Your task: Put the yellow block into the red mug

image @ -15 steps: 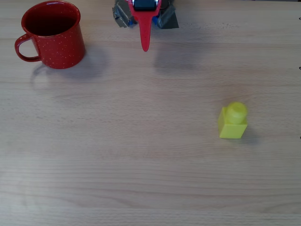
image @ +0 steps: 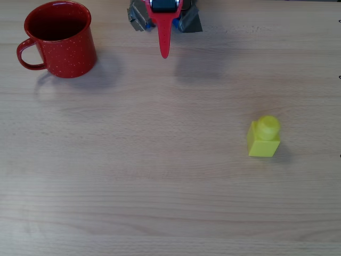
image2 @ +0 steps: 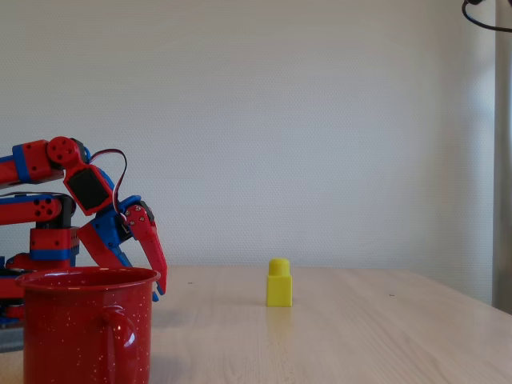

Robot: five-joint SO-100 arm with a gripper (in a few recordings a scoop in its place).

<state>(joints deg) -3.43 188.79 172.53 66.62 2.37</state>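
Block [image: 264, 137]: yellow, one round stud on top, standing upright on the table [image: 160, 202] in the right half of the overhead view, free of any grip and well apart from everything else; in the fixed view [image2: 278, 283] it stands near the middle of the tabletop. Mug [image: 58, 38]: red with fine white speckles, dark inside, upright at the top left corner of the overhead view, handle turned to the left edge, nothing visible inside; in the fixed view [image2: 88, 324] it is nearest the camera at lower left. Gripper [image: 164, 53]: red, at the top edge of the overhead view between mug and block, tapering to a single point, fingers drawn together with nothing between them; in the fixed view [image2: 160, 286] the tip points down, close above the table behind the mug. Table: pale wood grain.
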